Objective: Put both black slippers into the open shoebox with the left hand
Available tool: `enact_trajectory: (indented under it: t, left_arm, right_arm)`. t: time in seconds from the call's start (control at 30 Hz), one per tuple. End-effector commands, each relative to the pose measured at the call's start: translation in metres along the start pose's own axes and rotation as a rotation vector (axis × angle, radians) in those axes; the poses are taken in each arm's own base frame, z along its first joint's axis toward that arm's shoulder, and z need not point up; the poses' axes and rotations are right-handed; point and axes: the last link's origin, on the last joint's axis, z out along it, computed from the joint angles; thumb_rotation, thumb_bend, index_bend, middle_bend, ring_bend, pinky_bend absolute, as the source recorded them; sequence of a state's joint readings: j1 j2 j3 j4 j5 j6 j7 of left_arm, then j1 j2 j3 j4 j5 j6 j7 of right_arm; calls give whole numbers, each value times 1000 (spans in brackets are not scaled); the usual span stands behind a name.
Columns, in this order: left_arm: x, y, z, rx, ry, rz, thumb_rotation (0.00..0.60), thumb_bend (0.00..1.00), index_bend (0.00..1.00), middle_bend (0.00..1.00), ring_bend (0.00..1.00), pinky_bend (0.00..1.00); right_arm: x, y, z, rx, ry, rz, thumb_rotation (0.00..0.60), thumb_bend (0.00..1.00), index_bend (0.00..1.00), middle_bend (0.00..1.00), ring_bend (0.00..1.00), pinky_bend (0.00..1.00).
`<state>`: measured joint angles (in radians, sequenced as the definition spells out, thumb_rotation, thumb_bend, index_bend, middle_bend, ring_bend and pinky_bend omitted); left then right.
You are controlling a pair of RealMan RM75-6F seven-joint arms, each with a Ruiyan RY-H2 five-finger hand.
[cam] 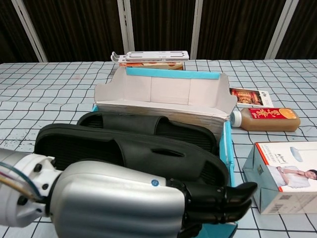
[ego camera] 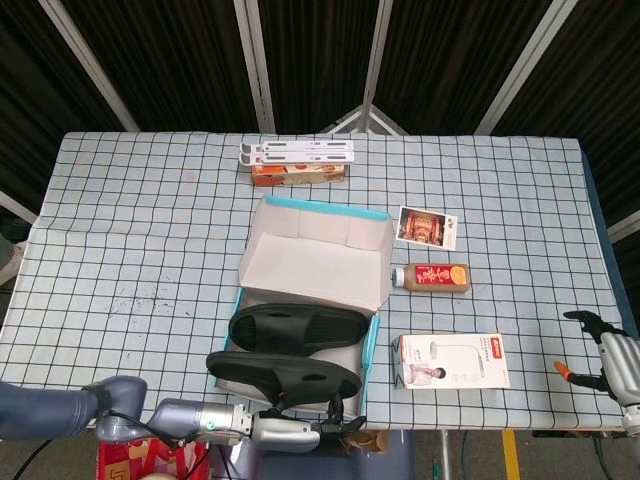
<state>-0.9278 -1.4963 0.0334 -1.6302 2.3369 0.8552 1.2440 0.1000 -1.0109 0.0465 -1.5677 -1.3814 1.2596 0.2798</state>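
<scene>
Two black slippers lie side by side at the open teal shoebox [ego camera: 373, 340] [cam: 227, 144]. The far slipper [ego camera: 297, 327] [cam: 148, 124] rests inside it, below the raised lid [ego camera: 315, 268] [cam: 163, 94]. The near slipper [ego camera: 283, 373] [cam: 124, 151] lies across the box's front and sticks out past its left side. My left hand [ego camera: 290, 432] [cam: 114, 208] is at the table's front edge and grips that slipper's near rim; its dark fingertips [cam: 223, 198] reach under it. My right hand [ego camera: 612, 358] hovers at the far right with fingers apart, holding nothing.
A white carton with a lamp picture [ego camera: 453, 360] [cam: 285, 171] sits right of the box. Behind it lie a bottle with a red label [ego camera: 432, 276] [cam: 262, 118] and a photo card [ego camera: 427, 227]. A white stand on an orange box [ego camera: 298, 163] is at the back.
</scene>
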Motion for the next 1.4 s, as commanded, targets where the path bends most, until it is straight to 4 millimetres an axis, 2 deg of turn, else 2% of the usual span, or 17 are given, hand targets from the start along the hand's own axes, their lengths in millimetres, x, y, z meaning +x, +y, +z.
enact_trajectory:
  t: [0.03,0.2,0.37,0.43,0.63,0.7,0.73,0.77,0.8,0.87,1.03,1.17,1.4]
  left_arm:
    - [1,2,-1,8,-6,-4,600,545,612,501,89,79]
    - [-1,5,-4,22,-22,-11,600,520,591,496,89,79]
    - [-4,4,-3,34,-34,-12,600,454,488,469,89,79]
    - [-12,1,1,40,-54,-6,600,427,466,454,88,79]
    - [-23,-6,10,68,-91,-19,600,288,339,322,76,79]
    - [-30,-10,19,72,-99,-19,600,266,287,277,68,79]
    - [-55,-29,46,94,-128,-7,600,258,256,250,62,79]
    - [-65,-34,63,78,-130,-7,600,255,241,237,61,79]
    - [-69,-36,68,74,-122,-10,600,255,222,217,57,79]
    - [-70,-38,67,82,-105,-18,600,245,190,181,47,79]
    - [-60,-37,49,99,-83,-16,600,178,144,134,34,77]
    - [-51,-38,41,83,-68,-4,600,176,143,132,34,77]
    - [-52,-41,36,81,-86,-14,600,172,141,124,34,77]
  right_arm:
    - [0,0,0,0,0,0,600,234,271,252,316,323]
    - [0,0,0,-1,-1,-1,600,233,271,252,316,323]
    - [0,0,1,-2,-4,-2,600,234,271,252,316,323]
    - [-1,1,1,-4,-5,-2,600,234,271,252,316,323]
    - [-1,0,2,-3,-8,-4,600,233,271,252,316,323]
    - [-2,0,2,-3,-10,-6,600,234,271,252,316,323]
    - [-2,0,2,-2,-11,-7,600,234,271,252,316,323]
    - [-2,0,2,-2,-11,-7,600,234,272,252,316,323]
    - [-2,0,2,-2,-10,-6,600,234,272,252,316,323]
    - [-2,0,2,-2,-11,-7,600,234,274,252,317,323]
    - [-2,-1,2,-1,-12,-5,600,233,276,252,317,323]
    - [-3,-2,2,4,-16,-4,600,233,276,252,318,322]
    - [-3,-2,2,6,-15,-5,600,234,276,252,317,323]
